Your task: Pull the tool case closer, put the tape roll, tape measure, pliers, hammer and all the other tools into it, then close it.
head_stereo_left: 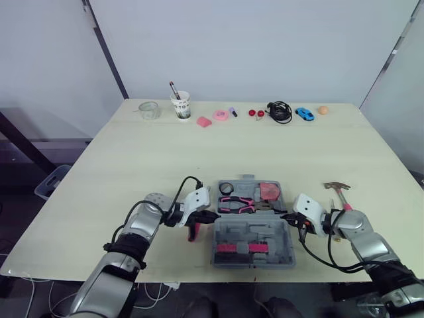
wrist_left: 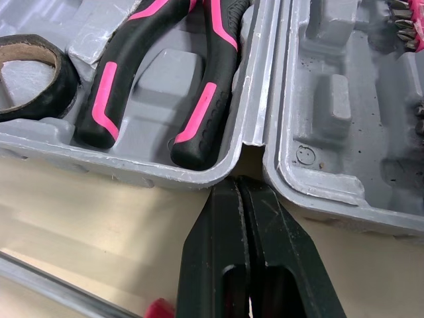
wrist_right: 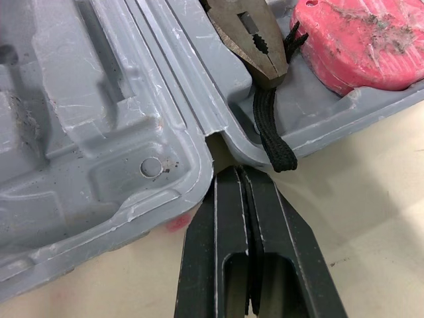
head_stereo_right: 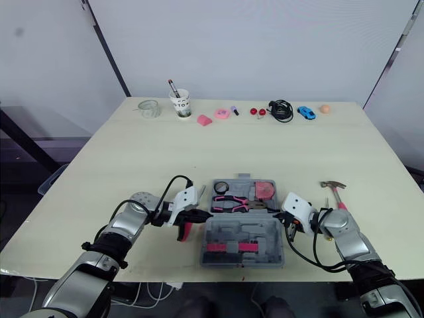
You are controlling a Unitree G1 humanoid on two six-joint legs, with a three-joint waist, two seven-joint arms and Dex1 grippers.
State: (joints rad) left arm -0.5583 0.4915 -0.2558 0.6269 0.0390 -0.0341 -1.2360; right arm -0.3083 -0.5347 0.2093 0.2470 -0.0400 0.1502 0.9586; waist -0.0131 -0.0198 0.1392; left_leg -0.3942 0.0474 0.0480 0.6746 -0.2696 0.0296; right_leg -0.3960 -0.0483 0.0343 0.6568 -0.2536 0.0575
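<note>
Case (head_stereo_left: 255, 232) lies open at the 6 o'clock edge of the table (head_stereo_left: 165, 152). At its 9 o'clock the left claw (head_stereo_left: 214, 216), and at 3 o'clock the right claw (head_stereo_left: 286, 216), are both pressed together, tips at the hinge notches. The hammer (head_stereo_left: 340, 192) lies at the case's 2 o'clock. Inside are the pliers (head_stereo_left: 235, 205), tape measure (head_stereo_left: 269, 191) and tape roll (head_stereo_left: 226, 187).

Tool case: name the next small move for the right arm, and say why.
Probably back the right gripper off the tool case hinge and open its jaws toward the hammer. The jaws are shut at the hinge notch, the case lies open, and the hammer is on the table beside it, not yet packed.
</note>
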